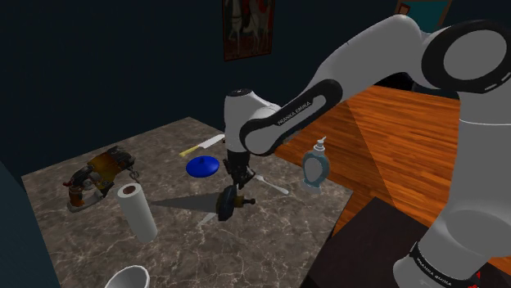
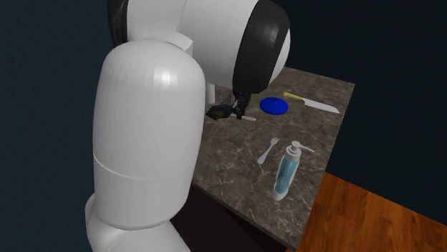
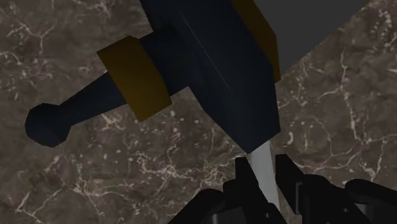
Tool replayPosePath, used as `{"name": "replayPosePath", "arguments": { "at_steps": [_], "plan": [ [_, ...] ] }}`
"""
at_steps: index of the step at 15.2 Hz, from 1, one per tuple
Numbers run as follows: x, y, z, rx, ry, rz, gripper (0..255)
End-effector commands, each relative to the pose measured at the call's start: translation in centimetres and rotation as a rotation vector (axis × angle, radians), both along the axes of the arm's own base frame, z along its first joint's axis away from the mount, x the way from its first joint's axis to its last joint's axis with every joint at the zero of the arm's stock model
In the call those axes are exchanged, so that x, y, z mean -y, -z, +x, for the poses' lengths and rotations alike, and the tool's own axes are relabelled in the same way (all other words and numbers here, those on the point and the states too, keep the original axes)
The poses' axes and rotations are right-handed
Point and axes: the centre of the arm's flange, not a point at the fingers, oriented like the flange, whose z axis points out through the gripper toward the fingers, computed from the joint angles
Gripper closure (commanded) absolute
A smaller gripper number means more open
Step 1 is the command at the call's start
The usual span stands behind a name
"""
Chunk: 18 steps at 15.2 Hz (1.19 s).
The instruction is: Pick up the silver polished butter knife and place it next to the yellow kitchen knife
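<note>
gripper [image 3: 263, 164] points down at the marble table [image 1: 270, 237], fingers closed on a thin pale sliver, which I take to be the butter knife [image 3: 268, 184], clamped from both sides so it can't swivel. In the second exterior view a short white end pokes out beside the hand. Just beyond the fingertips lies a dark blue and gold dagger-like piece [image 3: 210, 70] with a grey blade; can't tell whether the knife touches it or is clear of the table. Yellow kitchen knife [image 1: 199, 148] lies near the far edge, just past the blue dish [image 1: 202, 166], apart from the hand. My read: grasp made, carry not done. Needs height first to clear the dagger piece and the dish, then a set-down on bare marble alongside the yellow knife, roughly parallel. Thin part, narrow grip, so slip risk if it snags
</note>
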Motion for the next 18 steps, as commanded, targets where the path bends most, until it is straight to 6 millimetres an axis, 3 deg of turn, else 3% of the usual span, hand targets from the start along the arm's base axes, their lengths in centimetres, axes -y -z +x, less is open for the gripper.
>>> {"name": "replayPosePath", "arguments": {
  "at_steps": [1, 18],
  "plan": [
    [1.3, 0.0, 2.2, 0.0, 0.0, 0.0, 255],
    [13.1, -0.1, 21.3, 0.0, 0.0, 0.0, 255]
  ]
}}
